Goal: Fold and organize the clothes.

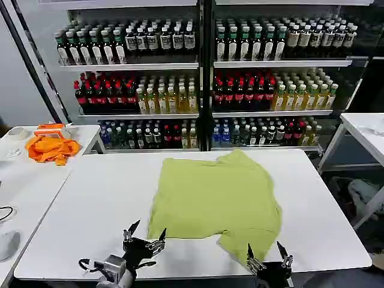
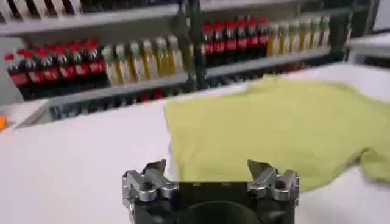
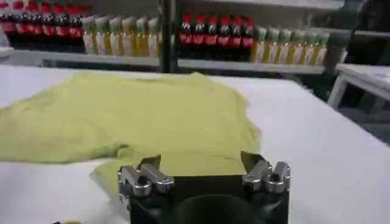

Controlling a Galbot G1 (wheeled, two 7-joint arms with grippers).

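jaws stood spread on both arms, holding nothing. left gripper (image 1: 144, 237) hovered at the near desk edge, just off the shirt's near-left corner, roughly at 7 o'clock from the middle of the cloth; in its wrist view (image 2: 210, 176) the fingers framed yellow-green cloth with the shirt's edge near the left finger. right gripper (image 1: 267, 252) hung at about 5 o'clock, right over the low-hanging near-right flap of cloth, and its wrist view (image 3: 204, 173) showed yellow-green fabric between and past the fingertips.

the lime t-shirt (image 1: 213, 198) lay spread out on the white desk (image 1: 102, 204), a little rumpled, with one point of cloth reaching toward 12 o'clock and the near-right flap sagging toward the desk edge. no print showed on the upper face. the near hem looked uneven: the left side sat higher than the right.

judging from this, the step in hand was the first pinch before a fold. to do it well, each gripper would want to drop onto its own corner and catch one layer only, the left needing to shift toward 1 o'clock to reach cloth at all. lifting both corners together and evenly should keep the fold line straight; a lopsided pull would likely drag the whole shirt.

an orange cloth (image 1: 52, 149) sat well apart at 10 o'clock on a side table, with bottle shelves (image 1: 198, 66) behind.
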